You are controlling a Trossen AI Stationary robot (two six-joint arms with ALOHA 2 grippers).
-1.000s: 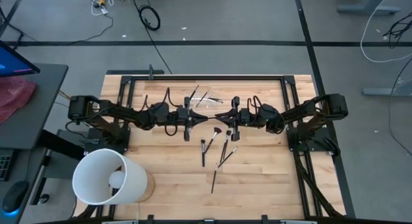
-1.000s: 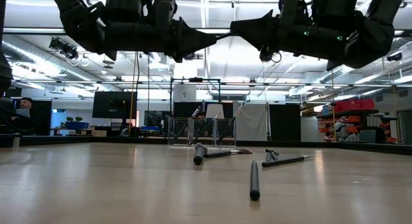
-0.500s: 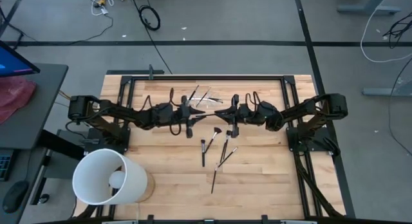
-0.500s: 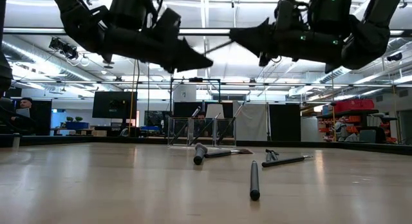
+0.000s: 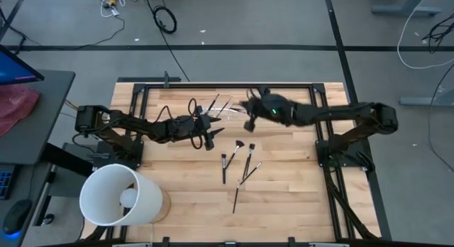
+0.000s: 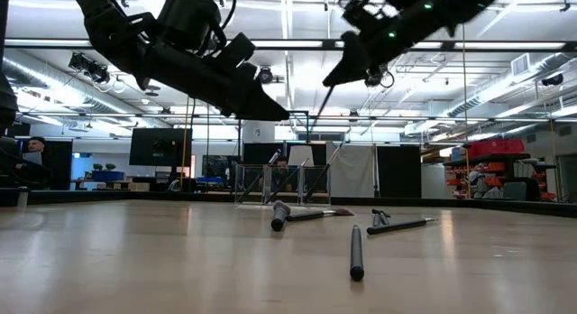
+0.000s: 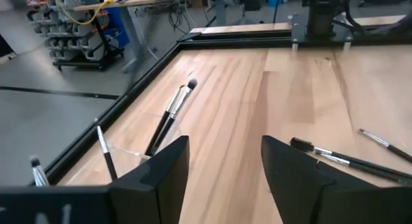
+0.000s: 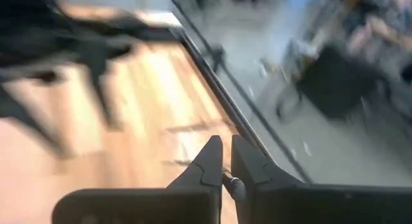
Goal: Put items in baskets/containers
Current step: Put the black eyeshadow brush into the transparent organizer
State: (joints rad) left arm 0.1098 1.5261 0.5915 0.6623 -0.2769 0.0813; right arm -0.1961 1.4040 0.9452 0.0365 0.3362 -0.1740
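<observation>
Right tool (image 8: pixel 225 174) pinching brush (image 8: pixel 233 185) — left tool (image 7: pixel 222 176) spread.

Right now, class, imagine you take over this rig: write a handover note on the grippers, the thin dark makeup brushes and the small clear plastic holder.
Left gripper: open, empty, hovering beside the small clear plastic holder.
Right gripper: shut on one thin dark makeup brush, raised above the table near the holder.
Done: several brushes stand in the holder.
Left: drop in the held brush, then collect about five loose brushes lying on the wood near the table's middle.
</observation>
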